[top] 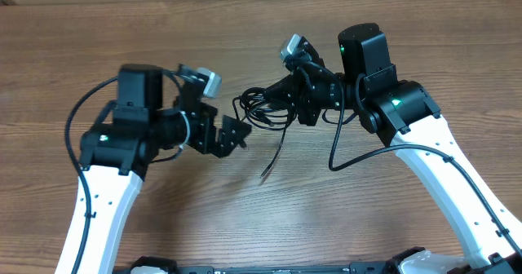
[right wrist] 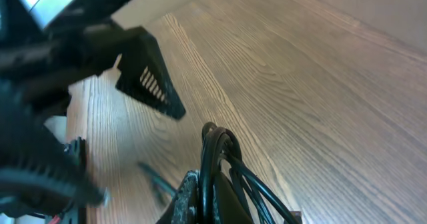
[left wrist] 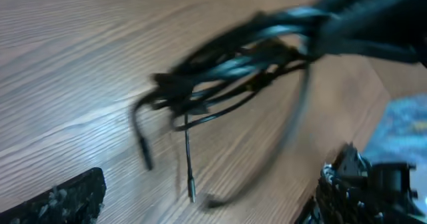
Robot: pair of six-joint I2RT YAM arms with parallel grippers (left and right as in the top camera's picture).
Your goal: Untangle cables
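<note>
- Wooden table fills every view with bare grain under the work. A dropped bundle would just land on it, but we judge a flat heap harder to re-grip.
- Right gripper is clamped on the cables, with loops coming out between its fingers in its wrist view. If the pinch only catches some strands, the rest could slide out once pulled.
- Left gripper stands spread apart with nothing in it, just beside the bundle. Closing on several strands at once would tighten the knot instead of freeing one cord.
- The cables hang as a tangled clump off the right gripper, between the two grippers, apparently lifted off the wood. The left wrist view is blurred, so we cannot tell which strand crosses which. A wrong pick is the main risk.
- Loose tail trails down toward the table and may snag on a finger.
- Plug tip ends a thin strand and looks small and slick. We think a pinch there would probably slip.
</note>
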